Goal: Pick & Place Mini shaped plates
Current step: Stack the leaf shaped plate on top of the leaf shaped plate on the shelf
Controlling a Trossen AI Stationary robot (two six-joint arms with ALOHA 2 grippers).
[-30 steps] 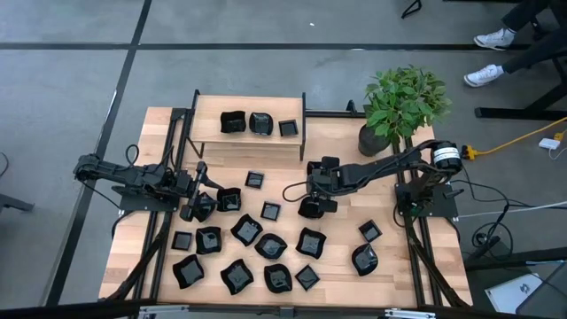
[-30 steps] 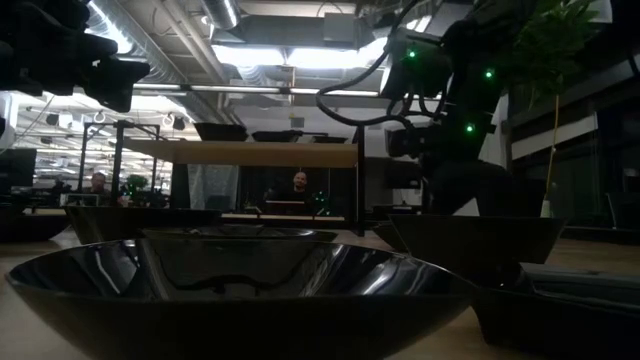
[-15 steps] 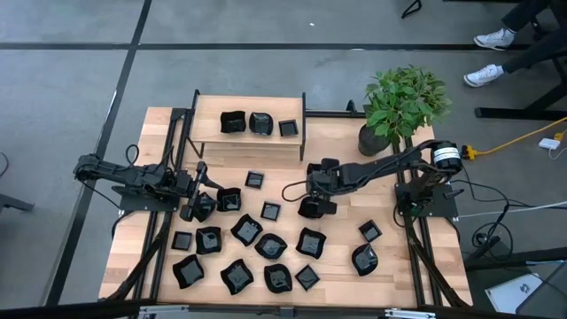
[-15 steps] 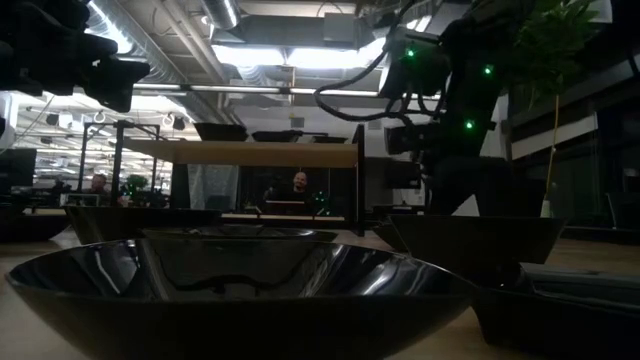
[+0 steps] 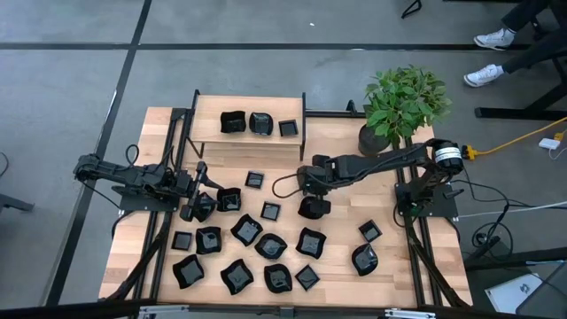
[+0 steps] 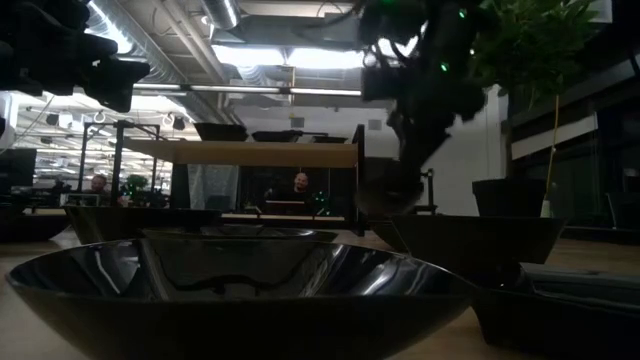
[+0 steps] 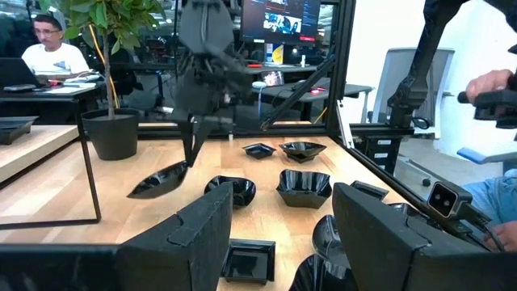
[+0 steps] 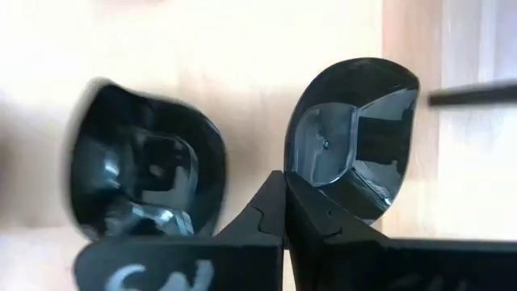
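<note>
Many mini shaped plates, small glossy black dishes, lie scattered over the wooden table [image 5: 159, 124]. Three more sit on a raised shelf [image 5: 205, 135] at the far side. My right gripper [image 5: 310, 184] hangs over the table's middle, shut on one rounded plate [image 5: 312, 208], which also shows in the right wrist view [image 8: 351, 149] and the left wrist view [image 7: 157, 182]. Another plate [image 8: 145, 182] lies on the table beside it. My left gripper [image 5: 192, 209] waits open at the left side, its fingers [image 7: 198, 234] level above the table with nothing between them. My right gripper pinches the plate's rim [image 8: 300, 187] between its two fingers, at one edge. The fingers come from above, slanting steeply down. The plate hangs tilted below them, its held edge [image 7: 187, 164] up and its far edge [image 7: 136, 191] low, just above the table.
A potted plant [image 5: 400, 106] stands at the far right corner. The shelf's black frame posts [image 5: 304, 111] rise at the far middle. Two plates [image 5: 365, 246] lie apart near the right edge. Bare wood shows between the held plate and the shelf.
My right gripper has risen and drawn a little toward the table's left, tipping less steeply. The plate it holds has come up off the table and now hangs tilted. My left arm has kept still.
</note>
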